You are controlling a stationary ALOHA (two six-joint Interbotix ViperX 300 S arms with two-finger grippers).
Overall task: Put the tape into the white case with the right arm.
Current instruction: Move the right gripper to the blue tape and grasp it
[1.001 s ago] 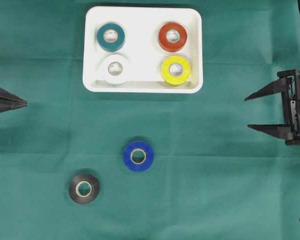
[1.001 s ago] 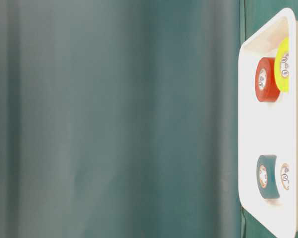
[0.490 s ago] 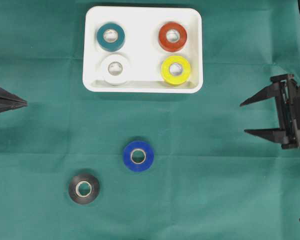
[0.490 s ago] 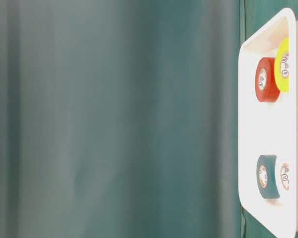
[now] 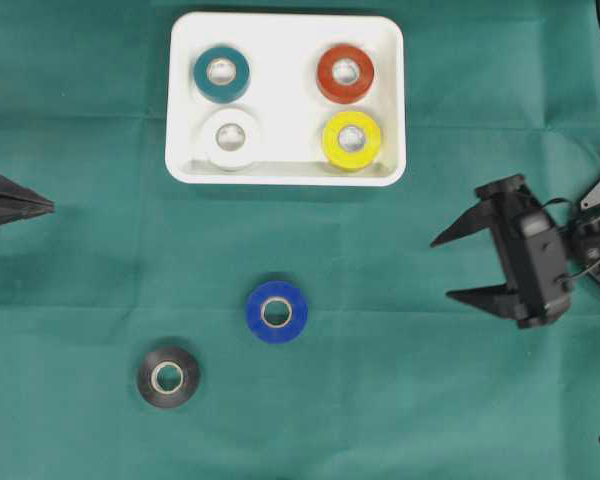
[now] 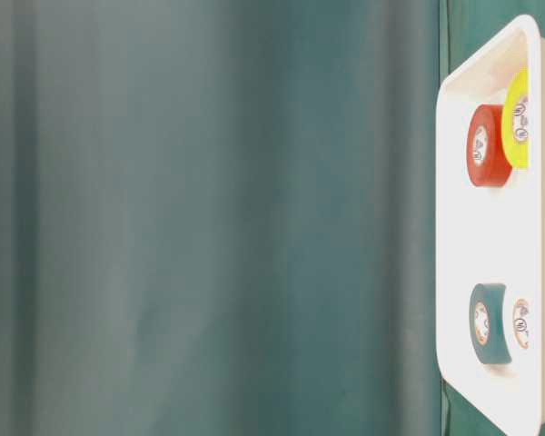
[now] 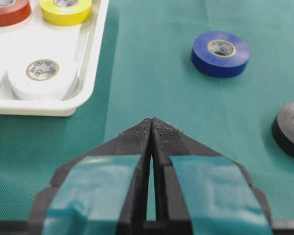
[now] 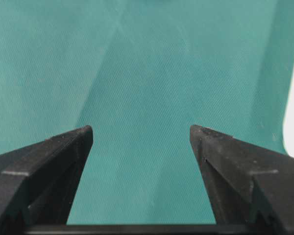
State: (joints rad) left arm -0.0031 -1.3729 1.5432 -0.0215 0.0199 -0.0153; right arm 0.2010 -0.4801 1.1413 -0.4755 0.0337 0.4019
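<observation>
A: Your right claw (image 5: 442,268), the black one with two pointed fingers, hangs over the right side of the bench (image 5: 400,400) with its fingers spread wide apart and nothing between them. The tips point left, toward the loose rolls.

B: And the white case?

A: The shallow white rectangular plastic tray (image 5: 285,172) sits at the far edge of the bench, about the middle. Four rolls lie flat in it: a teal roll (image 5: 221,73) and a red roll (image 5: 345,73) along the far rim, a white roll (image 5: 230,138) and a yellow roll (image 5: 352,140) along the near rim. You've got a free lane down the middle between the two pairs, and I'd judge that's where the rest belong.

B: What's left for you to fetch?

A: Two on the green cloth: a blue roll of tape (image 5: 276,311) near the middle of the bench, and a black roll of tape (image 5: 168,376) toward the near-left corner. The blue one is the closer to your claw, so it looks like the target, though you're well apart from it.

B: The other arm?

A: Your left claw (image 5: 48,206), with the teal-blue marks, is parked at the left edge, fingers pressed together, out of the way.
</observation>
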